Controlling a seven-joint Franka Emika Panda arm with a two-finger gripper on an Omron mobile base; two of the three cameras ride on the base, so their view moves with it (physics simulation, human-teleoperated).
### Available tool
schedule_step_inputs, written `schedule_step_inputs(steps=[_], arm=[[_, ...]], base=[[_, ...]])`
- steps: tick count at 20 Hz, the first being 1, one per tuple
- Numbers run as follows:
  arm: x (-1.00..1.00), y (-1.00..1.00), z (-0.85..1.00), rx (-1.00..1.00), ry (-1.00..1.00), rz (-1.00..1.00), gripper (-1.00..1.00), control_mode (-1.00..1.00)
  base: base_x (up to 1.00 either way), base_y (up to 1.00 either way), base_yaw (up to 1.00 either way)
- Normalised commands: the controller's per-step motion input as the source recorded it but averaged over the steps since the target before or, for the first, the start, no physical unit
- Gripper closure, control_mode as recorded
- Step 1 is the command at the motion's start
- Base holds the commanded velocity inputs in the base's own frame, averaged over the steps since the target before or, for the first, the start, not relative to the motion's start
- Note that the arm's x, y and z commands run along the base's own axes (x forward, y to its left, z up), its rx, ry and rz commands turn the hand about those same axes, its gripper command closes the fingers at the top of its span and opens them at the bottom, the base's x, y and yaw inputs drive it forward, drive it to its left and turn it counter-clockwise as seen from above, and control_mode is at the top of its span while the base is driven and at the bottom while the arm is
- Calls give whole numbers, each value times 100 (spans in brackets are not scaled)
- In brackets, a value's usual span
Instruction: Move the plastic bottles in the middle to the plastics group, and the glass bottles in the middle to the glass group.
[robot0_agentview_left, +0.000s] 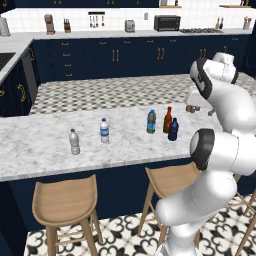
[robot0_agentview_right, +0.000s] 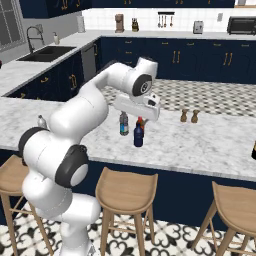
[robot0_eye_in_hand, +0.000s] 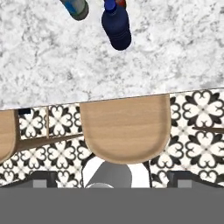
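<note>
My gripper (robot0_eye_in_hand: 112, 186) hangs over the near edge of the white marble island counter (robot0_agentview_left: 45, 145), fingers spread wide, grasping nothing; the two dark finger tips (robot0_eye_in_hand: 41, 179) sit at the bottom of the hand view, above a round wooden stool seat (robot0_eye_in_hand: 124, 131) and the black-and-white patterned floor tile (robot0_eye_in_hand: 197, 140).

Middle cluster: solid dark navy plastic bottle (robot0_agentview_left: 173, 129) stands upright nearest the counter edge, the amber-brown glass bottle with orange-red label (robot0_agentview_left: 167, 120) just behind it, near touching, can't tell if they touch. Dark plastic bottle with blue cap and blue-green label (robot0_agentview_left: 151, 122) stands just beside them, to the left in the left base view. In the hand view the navy bottle (robot0_eye_in_hand: 116, 26) is at the top, the labelled one (robot0_eye_in_hand: 75, 8) cut off by the frame.

Plastics group: greyish unlabelled clear water bottle (robot0_agentview_left: 74, 142) and clear water bottle with blue cap and blue label (robot0_agentview_left: 104, 131), both upright, near each other, well apart from the middle cluster, further left.

Glass group: dark bottle partly seen at the right edge of the right base view. Two small brown shakers upright on the far right side of the counter, close together, well apart from the cluster.

In the right base view my hand (robot0_agentview_right: 137, 106) sits above and in front of the cluster, touching none.
</note>
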Motion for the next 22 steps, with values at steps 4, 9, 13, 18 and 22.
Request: schedule_step_inputs(steps=[4,9,13,18,22], arm=[[13,14,-10,-14,6,0,-100,-100],[0,0,-12,0,1,0,-100,-100],[5,6,-20,0,1,0,-100,-100],[6,27,-24,-3,0,0,-100,-100],[10,26,-17,-4,-3,0,-100,-100]], base=[[0,0,0],[0,0,0],[0,0,0],[0,0,0],[0,0,0]])
